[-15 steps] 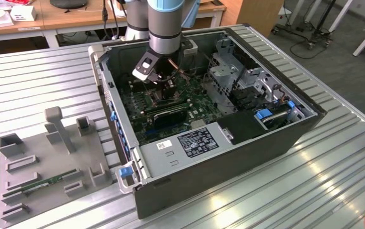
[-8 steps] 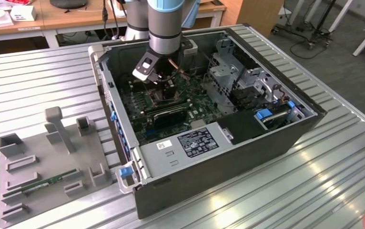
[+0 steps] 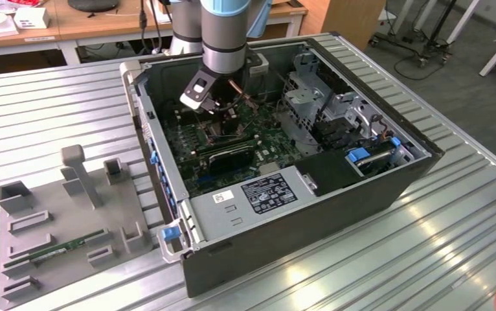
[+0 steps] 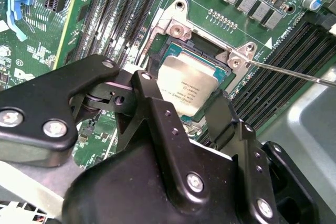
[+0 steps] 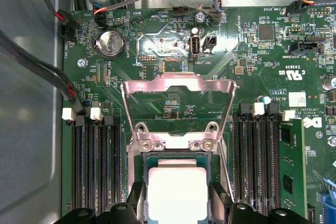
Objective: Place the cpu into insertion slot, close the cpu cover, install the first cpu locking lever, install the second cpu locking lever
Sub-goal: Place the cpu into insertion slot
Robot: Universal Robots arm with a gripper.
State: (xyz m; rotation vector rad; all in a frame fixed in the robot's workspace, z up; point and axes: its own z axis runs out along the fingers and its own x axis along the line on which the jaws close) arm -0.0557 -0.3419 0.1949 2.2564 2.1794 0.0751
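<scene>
Second wrist view, finding one: your gripper (image 4: 181, 95) has its jaws closed against two opposite edges of the cpu (image 4: 190, 80). The cpu sits low over the insertion slot (image 4: 210, 47), inside the silver frame. I cannot tell whether it is fully seated or just above the contacts.

Risks, as I judge them:
- If the cpu goes down slanted or turned off the slot's square, one corner lands first and the contacts underneath could bend. Any tilt in your grip would cause this.
- If you let go before it lies flat, it may rest proud on the frame and shift.
- In the first wrist view the cpu cover (image 5: 178, 81) stands swung open just beyond the slot. A knock from the wrist could drop it onto the gripper or the cpu.
- A thin locking lever (image 4: 294, 75) juts out beside the slot and could snag.
- The memory slots (image 5: 94, 166) flank the slot closely, so you have little sideways room.

Writing: dark print lines show on the cpu's face. White lettering runs across the green circuit board (image 5: 262, 77), which also carries a white sticker (image 5: 296, 99). A large label (image 3: 270, 192) sits on the power supply box (image 3: 230, 220) inside the computer case (image 3: 317, 240). I transcribe none of it.
</scene>
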